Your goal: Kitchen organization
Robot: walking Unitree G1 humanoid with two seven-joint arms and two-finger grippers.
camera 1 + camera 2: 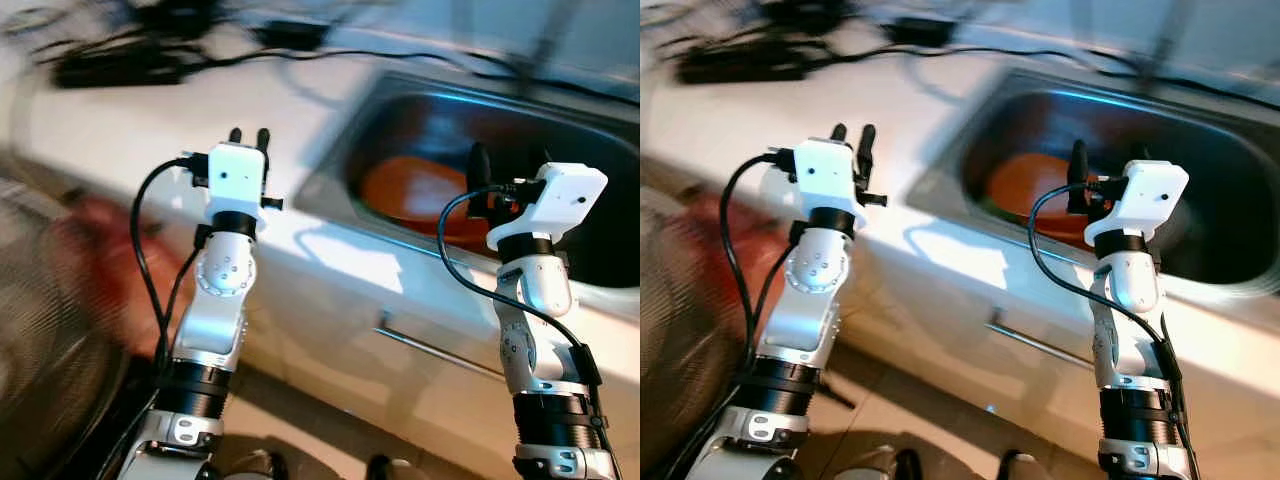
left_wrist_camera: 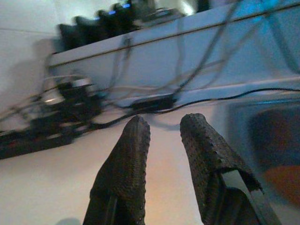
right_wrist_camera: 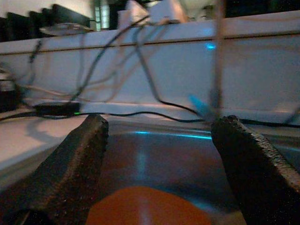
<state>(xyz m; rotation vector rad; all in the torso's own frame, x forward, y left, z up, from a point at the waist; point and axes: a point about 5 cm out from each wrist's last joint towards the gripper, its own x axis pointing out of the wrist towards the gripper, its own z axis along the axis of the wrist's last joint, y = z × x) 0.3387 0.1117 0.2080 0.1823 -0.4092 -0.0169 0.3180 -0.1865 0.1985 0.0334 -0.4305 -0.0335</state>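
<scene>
1. Down in the steel sink [image 1: 590,150], set into the white counter [image 1: 150,130], an orange dish [image 1: 410,190] is resting tilted in the basin; motion blur is softening its outline, so whether it is a plate or a shallow bowl is hard to say.
2. Over the sink's near rim, the right gripper [image 3: 159,154] is hovering with its two black fingers spread wide and nothing between them, and the wrist view is framing the orange dish right below the gap.
3. Over the bare counter beside the sink, the left gripper [image 2: 166,150] is pointing toward the back wall, its fingers sitting close together with a narrow slit between them, gripping nothing.
4. At the back of the counter, black cables [image 1: 300,55] and a dark power strip [image 1: 110,65] are trailing along the wall, well apart from both grippers.
5. Judging by its look, the dish is probably rigid and fairly light, perhaps plastic or glazed ware, and likely slick if the basin is wet.
6. Resting tilted, it is offering its edge, so the sensible hold seems to be a pinch across the near rim, one finger over and one under.
7. A risk worth noting is the dish sliding on the smooth steel before the fingers are closing on it.
</scene>
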